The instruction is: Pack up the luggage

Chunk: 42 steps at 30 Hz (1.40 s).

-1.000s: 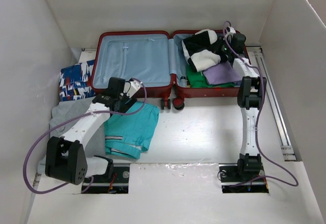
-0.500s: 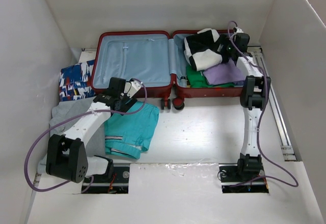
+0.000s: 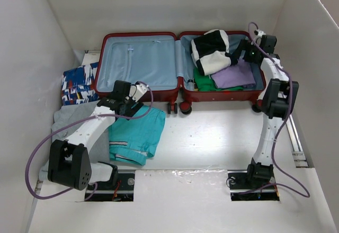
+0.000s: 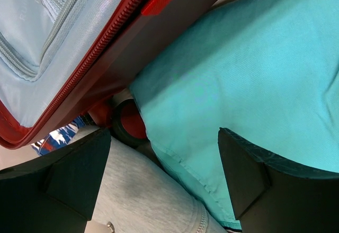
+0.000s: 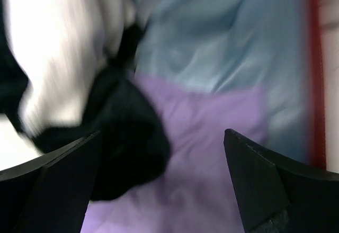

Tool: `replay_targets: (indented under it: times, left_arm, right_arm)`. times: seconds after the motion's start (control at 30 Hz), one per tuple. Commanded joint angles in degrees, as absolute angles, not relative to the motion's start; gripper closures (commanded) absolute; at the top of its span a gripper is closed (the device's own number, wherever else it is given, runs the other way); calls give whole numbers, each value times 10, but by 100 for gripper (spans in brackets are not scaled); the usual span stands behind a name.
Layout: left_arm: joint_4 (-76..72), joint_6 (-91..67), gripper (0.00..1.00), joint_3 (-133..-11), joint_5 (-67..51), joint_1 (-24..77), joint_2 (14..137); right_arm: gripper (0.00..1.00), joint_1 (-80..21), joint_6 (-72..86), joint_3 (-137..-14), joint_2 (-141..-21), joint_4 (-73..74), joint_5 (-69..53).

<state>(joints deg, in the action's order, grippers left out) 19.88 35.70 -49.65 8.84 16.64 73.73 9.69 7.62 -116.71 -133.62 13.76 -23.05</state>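
Since the earlier frame the right gripper (image 3: 243,53) has drawn back toward the right, off the black-and-white garment (image 3: 211,52); its fingers stand wide apart and hold nothing. The luggage (image 3: 139,58) lies open at upper centre. The left gripper (image 3: 139,91), also wide and empty, hovers over the teal garment (image 3: 135,130), left of centre.

Right wrist view smeared, so black-and-white garment (image 5: 63,74) and purple garment (image 5: 201,153) lack detail; green garment (image 3: 204,83) mostly buried under them, grey garment (image 3: 69,117) half hidden by left arm (image 3: 90,130), luggage (image 4: 159,37) cropped in left wrist view, its wheel (image 4: 127,124) partly behind teal shorts (image 4: 238,74).
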Motion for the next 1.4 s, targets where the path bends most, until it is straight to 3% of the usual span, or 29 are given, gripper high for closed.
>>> replay_targets:
  times: [0.0, 0.2, 0.3, 0.43, 0.47, 0.7, 1.13, 1.3, 1.37]
  left_arm:
    - [191, 346, 20, -515, 83, 163, 734]
    - [191, 346, 20, -510, 78, 163, 734]
    - [191, 346, 20, -510, 78, 163, 734]
    - [191, 346, 20, -505, 78, 163, 729]
    - [191, 346, 20, -504, 78, 163, 729]
    - [191, 352, 20, -499, 78, 163, 729]
    - [185, 352, 20, -494, 73, 163, 712]
    - [185, 352, 20, -489, 73, 163, 700]
    - [185, 352, 20, -483, 73, 163, 693]
  right_arm:
    - [0, 83, 61, -1143, -1337, 153, -272]
    - [6, 76, 66, -1143, -1349, 134, -308]
    - [17, 69, 66, -1148, -1354, 134, -334]
    - [37, 57, 53, -1133, -1347, 128, -328]
    - [52, 57, 53, -1133, -1347, 128, -328]
    - [100, 52, 64, -1124, -1329, 157, -355]
    - [100, 35, 400, -873, -1137, -53, -401]
    - [100, 46, 461, -764, -1117, -129, -373]
    - [93, 60, 447, -758, -1123, -129, -357]
